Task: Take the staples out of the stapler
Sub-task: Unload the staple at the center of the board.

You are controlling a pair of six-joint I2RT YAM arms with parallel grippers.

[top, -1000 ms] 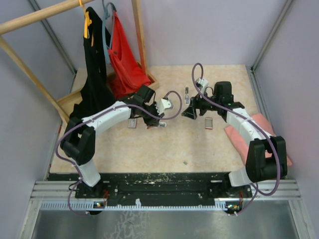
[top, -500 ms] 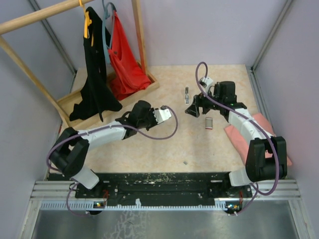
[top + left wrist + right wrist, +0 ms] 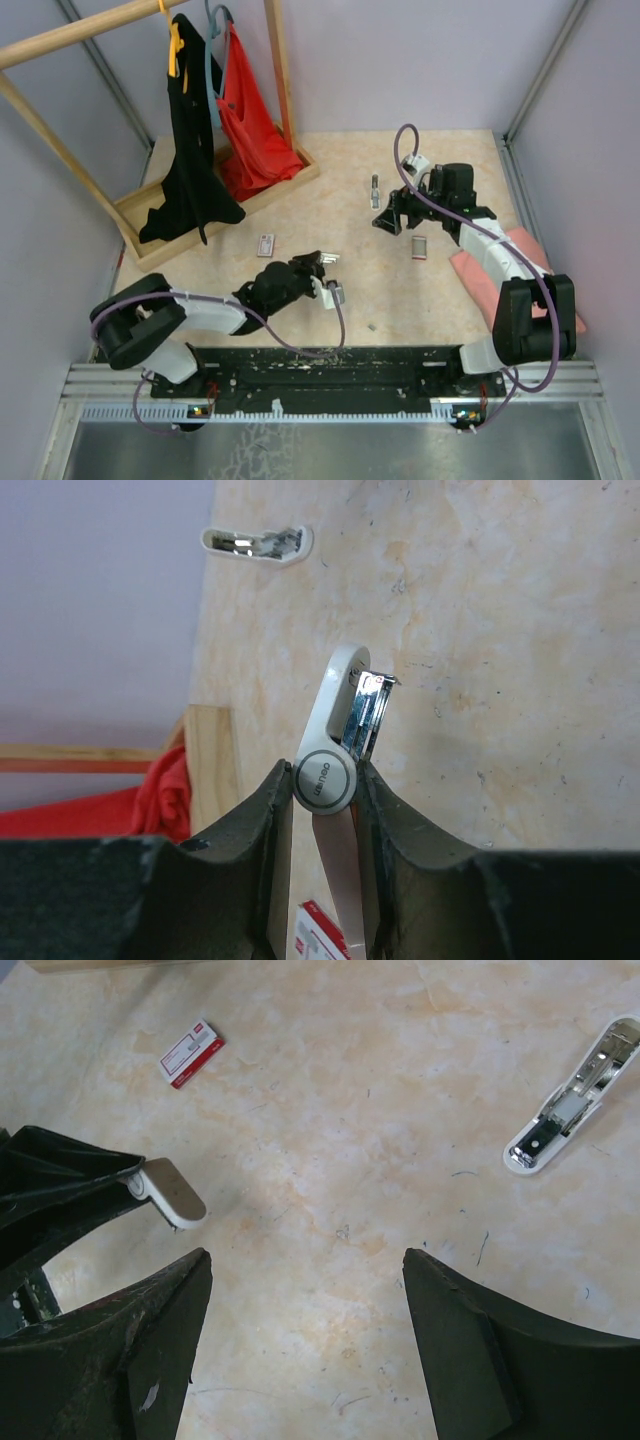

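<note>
Our left gripper (image 3: 322, 774) pinches the white stapler (image 3: 347, 695) at its hinge over the near side of the table (image 3: 450, 300); our right gripper (image 3: 305, 1265) hangs spread, far right.

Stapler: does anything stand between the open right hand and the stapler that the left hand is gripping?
Nothing visible does. In the right wrist view only bare table lies between the right hand and the stapler clamped in the left hand. The red-and-white box lies off to the side.
</note>
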